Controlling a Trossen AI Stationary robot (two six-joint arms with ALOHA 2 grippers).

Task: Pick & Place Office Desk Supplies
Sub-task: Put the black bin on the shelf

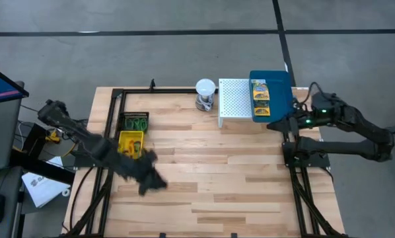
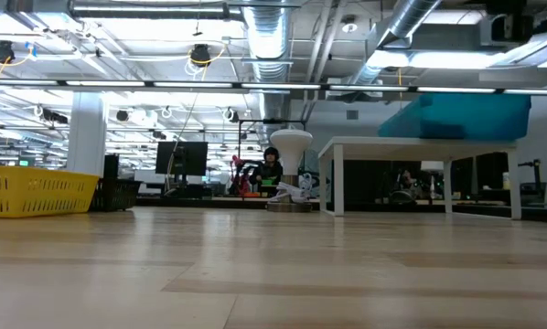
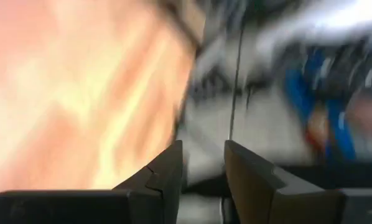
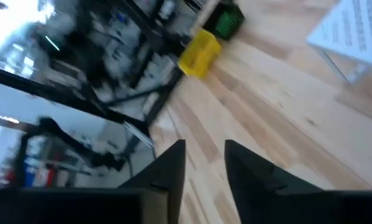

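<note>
While both arms hung over table edges, nothing was gripped. Left gripper (image 1: 151,182) hovered just beside yellow bin (image 1: 131,141), fingers (image 3: 164,177) narrowly parted, empty. Black mesh basket (image 1: 135,121) touched bin's far side. Right gripper (image 1: 277,125), well away from bin by blue tray (image 1: 280,86) holding packets (image 1: 259,92), narrowly parted, empty, likely waiting

A pale wood-plank tabletop (image 1: 211,172) stands on a grey concrete floor (image 1: 184,53) crossed by dark lines. Beyond it, silver ducts (image 2: 273,37) and strip lights run under an open ceiling, with a dark monitor (image 2: 182,157) and a seated person (image 2: 272,169) far back
</note>
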